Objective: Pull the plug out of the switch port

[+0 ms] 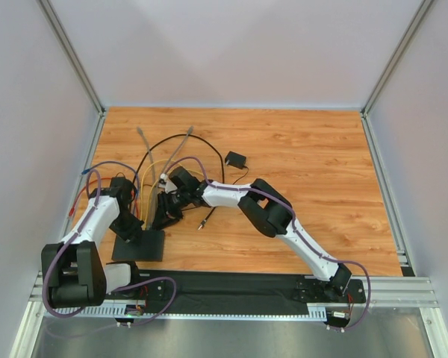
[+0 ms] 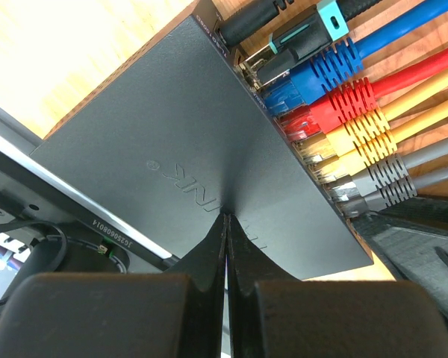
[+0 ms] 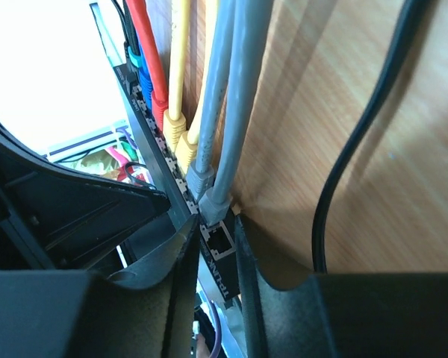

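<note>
Bracing and pulling, two-arm setup. L gripper [image 2: 225, 218], fingers pressed together, pins the switch port [image 2: 172, 134] flat on the table [image 1: 306, 164], near-left. R gripper [image 3: 213, 230], fingers slightly apart, straddles the socket edge just beside the end gray plug [image 3: 213, 200]. Advice: shift onto plug body, squeeze firmly, pull straight along the cable w/o twisting; keep L pressing.

Left claw [image 2: 225, 218] shut; right claw [image 3: 213, 233] narrowly parted.
</note>
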Controlling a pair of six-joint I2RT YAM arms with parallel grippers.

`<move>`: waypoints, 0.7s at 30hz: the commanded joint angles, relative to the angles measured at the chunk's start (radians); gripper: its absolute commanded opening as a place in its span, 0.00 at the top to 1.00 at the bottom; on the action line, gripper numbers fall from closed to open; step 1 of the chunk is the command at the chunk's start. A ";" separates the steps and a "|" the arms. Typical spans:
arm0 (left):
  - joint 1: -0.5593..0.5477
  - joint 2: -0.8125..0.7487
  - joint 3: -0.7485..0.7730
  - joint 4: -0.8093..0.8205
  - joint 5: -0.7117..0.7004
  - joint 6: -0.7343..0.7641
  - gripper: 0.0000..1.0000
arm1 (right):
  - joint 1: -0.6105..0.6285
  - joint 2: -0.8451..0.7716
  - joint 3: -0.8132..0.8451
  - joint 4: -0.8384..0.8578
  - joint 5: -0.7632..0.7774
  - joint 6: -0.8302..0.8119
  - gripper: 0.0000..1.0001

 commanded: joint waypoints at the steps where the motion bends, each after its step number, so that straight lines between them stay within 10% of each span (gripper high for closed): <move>1: 0.002 0.022 -0.067 0.056 0.041 -0.030 1.00 | 0.011 0.045 0.007 0.002 0.004 0.016 0.73; 21: 0.000 0.057 -0.069 0.033 0.021 -0.073 1.00 | 0.016 0.027 -0.183 0.335 0.128 0.125 1.00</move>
